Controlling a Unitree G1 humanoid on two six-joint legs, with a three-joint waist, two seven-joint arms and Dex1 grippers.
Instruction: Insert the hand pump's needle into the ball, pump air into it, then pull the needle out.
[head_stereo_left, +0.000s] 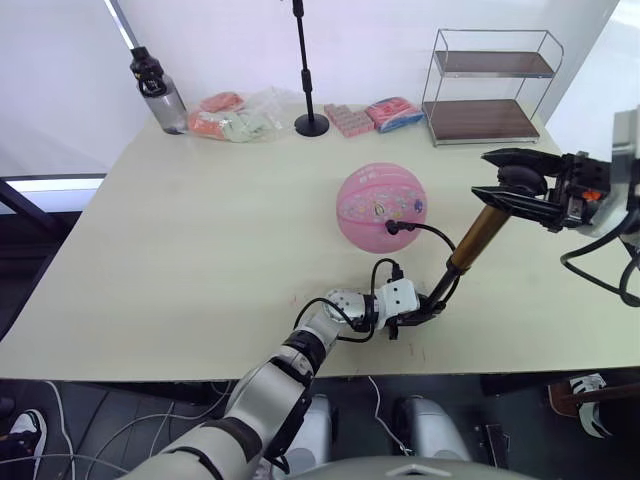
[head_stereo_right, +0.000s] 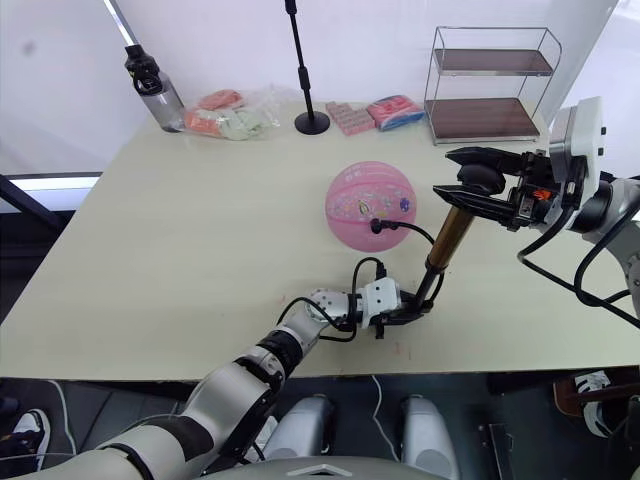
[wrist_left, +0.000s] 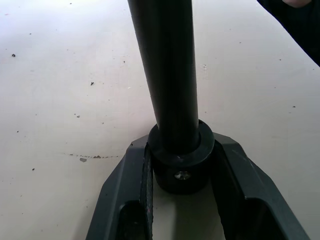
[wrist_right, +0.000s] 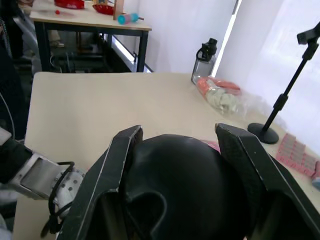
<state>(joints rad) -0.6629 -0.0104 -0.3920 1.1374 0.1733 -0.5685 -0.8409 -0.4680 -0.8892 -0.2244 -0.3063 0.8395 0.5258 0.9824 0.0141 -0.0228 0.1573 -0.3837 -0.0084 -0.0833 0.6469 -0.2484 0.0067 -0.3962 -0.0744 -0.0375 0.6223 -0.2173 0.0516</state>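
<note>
left eye view: beige table (head_stereo_left: 180, 260) w/ the ball (head_stereo_left: 383, 207) sitting near the middle, pink, inflated-looking, cartoon prints facing the cam. the hand pump (head_stereo_left: 468, 250) stands tilted just beside the ball on the robot's right, not touching it. its long axis runs from the base near the front edge up and away toward the robot's right, bronze barrel in the middle, black handle at the top.

left gripper (head_stereo_left: 425, 312) is at the low end; left wrist view shows its fingers (wrist_left: 240, 190) pinching the black base collar, one each side, pressing it against the tabletop. right gripper (head_stereo_left: 512, 186) is at the high end; right wrist view shows its fingers (wrist_right: 107, 175) closed round the bulbous black handle. so both ends are held, one arm per end, and the stroke should run along that slanted axis, right arm doing the travel, left arm just anchoring.

thin black hose (head_stereo_left: 430, 232) loops from the base up to the ball's near-right face and ends in a small black fitting at the surface. the needle (head_stereo_left: 391, 228) looks seated in the valve, pin itself too small to see, so that's a guess.

judgement: insertion looks done, pumping is the step in hand. risk: if the base skids twd the ball, the hose could tug the needle sideways.
</note>
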